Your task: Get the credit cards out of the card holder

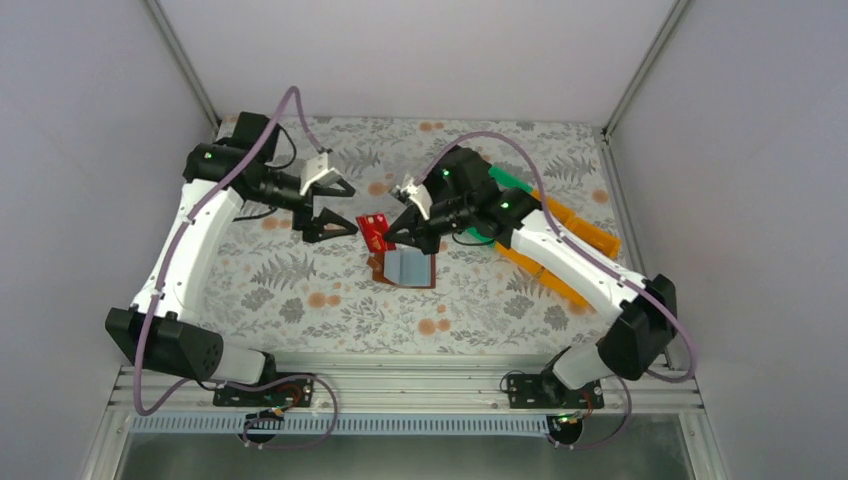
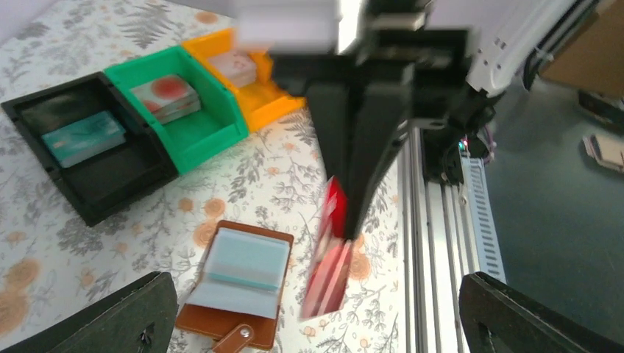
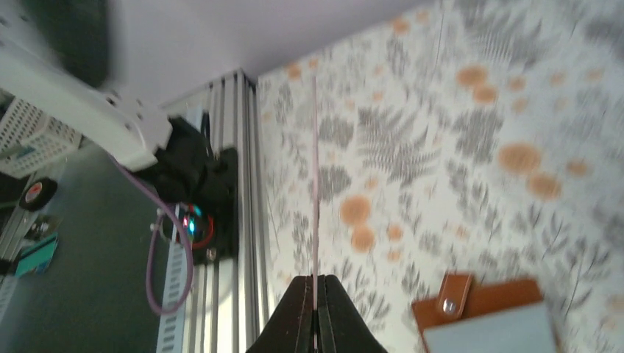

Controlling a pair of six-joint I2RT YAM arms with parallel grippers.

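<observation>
Red card (image 1: 373, 232) out, no others visible in the card holder (image 1: 408, 268)
Top view: right gripper (image 1: 392, 238) pinches it just above the unfolded holder on the table (image 1: 300, 290); left gripper (image 1: 345, 208) hangs spread wide, empty. Left wrist: no cards seem to fill the slots; black bin (image 2: 88, 184), green bin (image 2: 199, 132) and orange bin (image 2: 268, 103) stand side by side, blocking nothing. Right wrist: card edge-on, clamped.

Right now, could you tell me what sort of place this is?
Probably a robot lab test cell: white enclosure walls, an aluminium mounting rail, and sorting bins on a floral table.
</observation>
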